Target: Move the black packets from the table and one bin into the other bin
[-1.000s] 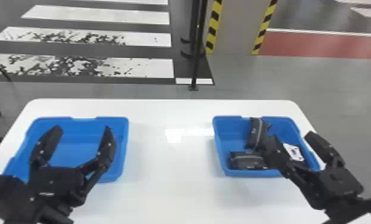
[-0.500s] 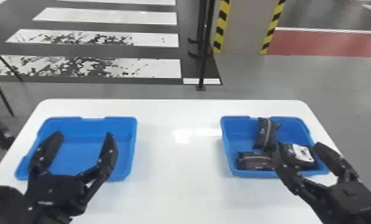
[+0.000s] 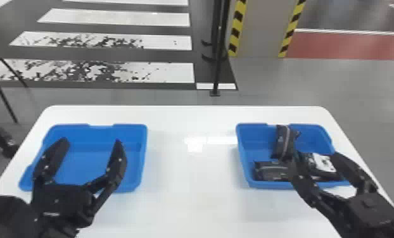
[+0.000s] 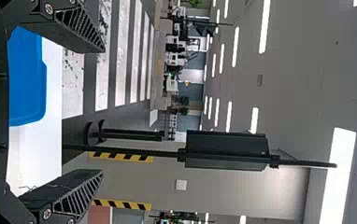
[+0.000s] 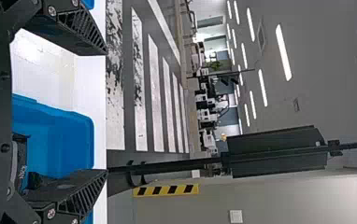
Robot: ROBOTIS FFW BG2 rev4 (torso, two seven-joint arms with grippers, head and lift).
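In the head view my left gripper stands open over the left blue bin, which holds nothing. My right gripper is open above the near right part of the right blue bin. That bin holds several black packets: one leaning at the back, one lying near the front, and one with a white label, partly behind the right fingers. In the left wrist view the left gripper has nothing between its fingers. The right gripper in the right wrist view is likewise spread, with a packet beyond it in the bin.
Both bins stand on a white table, with bare tabletop between them. Behind the table's far edge a black pole stands on the floor. A chair's thin legs show at the far left.
The head view has shifted, so the bins and table sit farther right in it. The right gripper has moved slightly relative to its bin, uncovering more of the labelled packet. Both grippers stayed open.
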